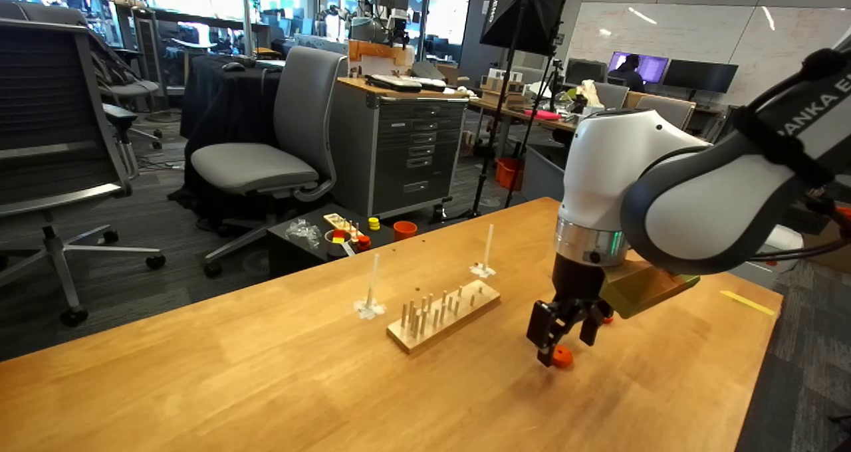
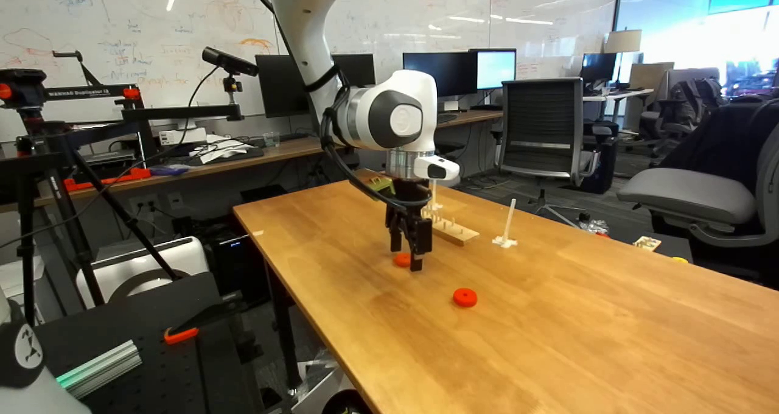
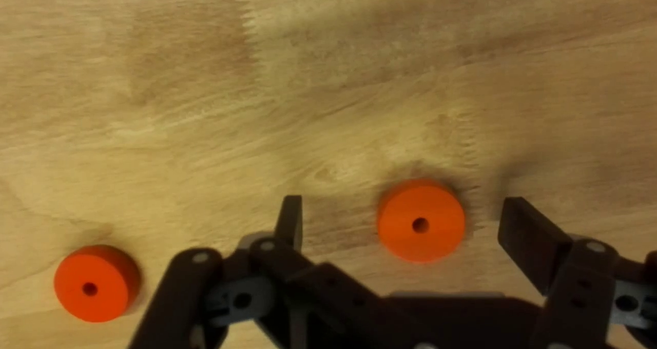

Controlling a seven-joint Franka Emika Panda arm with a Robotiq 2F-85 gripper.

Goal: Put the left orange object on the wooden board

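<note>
The left orange object is a small orange disc with a centre hole, lying flat on the table. It shows in both exterior views [image 1: 564, 354] [image 2: 400, 260] and in the wrist view [image 3: 433, 210]. My gripper [image 3: 403, 205] is open and points down, with the disc between its spread fingers and touching neither. In both exterior views the gripper [image 1: 566, 349] [image 2: 406, 260] is low over the disc, and a finger hides part of it. The wooden board [image 1: 444, 320] [image 2: 457, 232] is pale, carries upright pegs, and stands apart from the gripper. It is out of the wrist view.
A second, redder disc [image 2: 465, 297] lies nearby, left of the fingers in the wrist view [image 3: 97, 282] and partly hidden behind the gripper in an exterior view [image 1: 607, 319]. Two thin sticks [image 1: 372, 280] [image 1: 488, 247] are taped upright behind the board. A yellow strip [image 1: 746, 302] lies near a table edge.
</note>
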